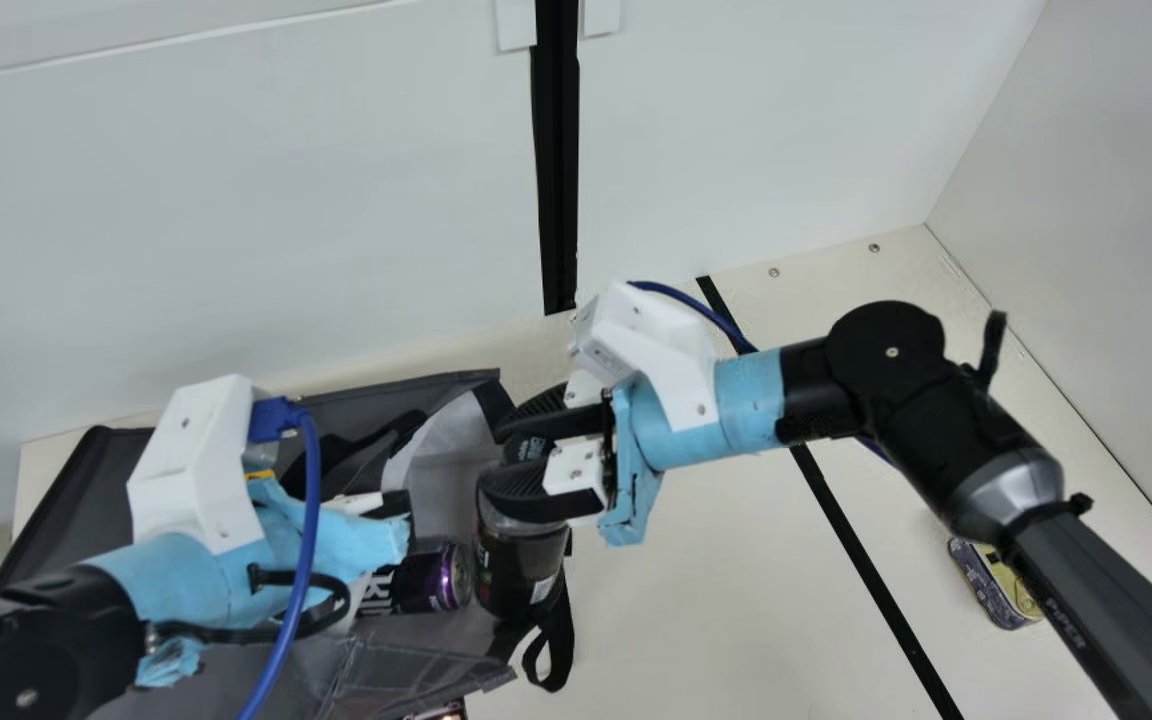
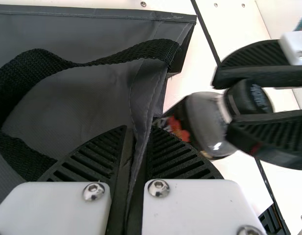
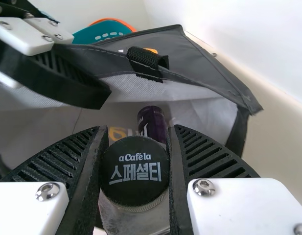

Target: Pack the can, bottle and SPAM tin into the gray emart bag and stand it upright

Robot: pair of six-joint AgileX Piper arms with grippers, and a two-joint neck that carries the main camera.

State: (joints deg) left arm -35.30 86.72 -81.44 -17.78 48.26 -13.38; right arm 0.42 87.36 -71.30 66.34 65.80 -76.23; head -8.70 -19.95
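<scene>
The gray bag [image 1: 426,665] lies on its side with its mouth facing right in the main view. Inside it rests the purple can [image 1: 433,578]. My left gripper [image 1: 391,505] is at the bag; in the left wrist view my left gripper [image 2: 133,161] is shut on the bag's edge [image 2: 147,105]. At the bag's mouth, my right gripper [image 1: 526,450] holds the dark bottle [image 1: 519,565]. The right wrist view has my right gripper [image 3: 135,171] closed around the black cap [image 3: 135,169], with the can [image 3: 152,122] beyond it. The SPAM tin [image 1: 996,585] lies on the table at right.
Black straps [image 1: 553,640] hang from the bag's mouth. A teal and orange basket [image 3: 104,32] stands to the left of the bag. White walls [image 1: 236,220] close off the table's back and right sides. A black line [image 1: 866,560] crosses the table.
</scene>
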